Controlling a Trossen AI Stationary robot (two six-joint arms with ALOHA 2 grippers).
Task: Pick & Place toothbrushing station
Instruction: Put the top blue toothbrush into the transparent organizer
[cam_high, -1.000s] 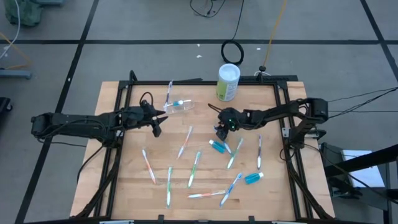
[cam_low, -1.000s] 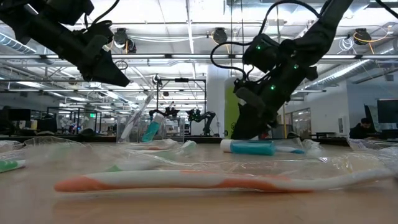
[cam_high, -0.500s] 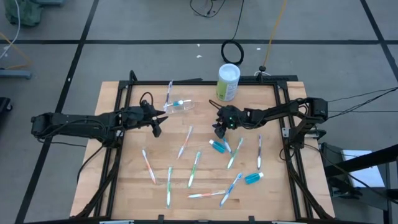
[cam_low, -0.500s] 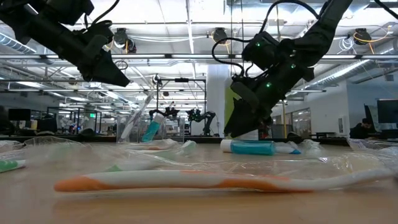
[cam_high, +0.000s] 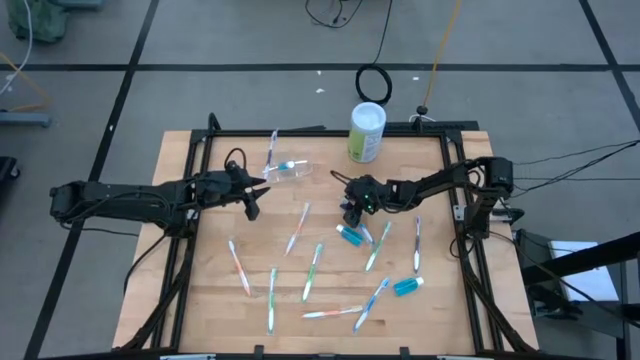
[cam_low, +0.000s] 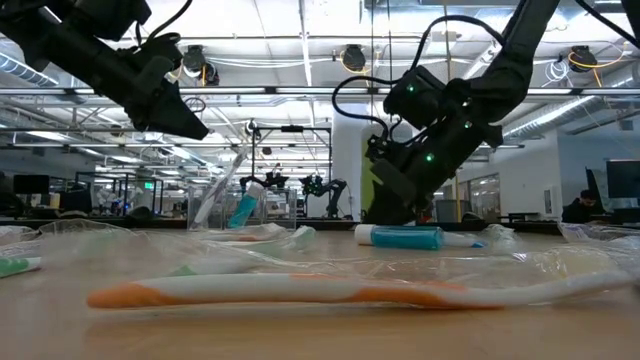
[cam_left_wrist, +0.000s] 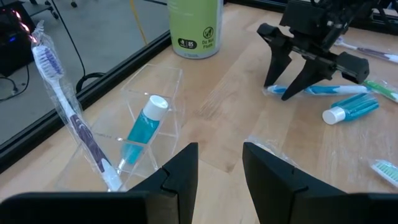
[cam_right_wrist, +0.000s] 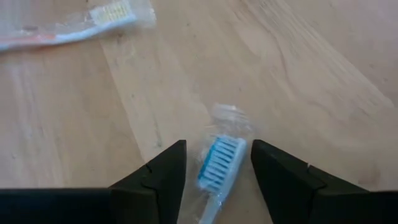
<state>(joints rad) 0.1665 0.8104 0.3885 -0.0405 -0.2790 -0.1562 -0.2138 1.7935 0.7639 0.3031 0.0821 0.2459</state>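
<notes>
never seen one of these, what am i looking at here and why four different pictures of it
These are two dark robot arms working at a wooden table, each ending in a two-fingered claw. One picture looks straight down from above, one looks level across the tabletop, and two come from cameras on the arms' wrists.

Wrapped toothbrushes and blue toothpaste tubes lie scattered on the wood. A clear plastic holder stands upright with one tube inside and a purple toothbrush leaning at it. A white-and-green canister stands at the far edge.

The left claw waits open beside the holder, holding nothing. The right claw hangs open over a blue toothbrush, its head between the fingers, not yet gripped.
</notes>
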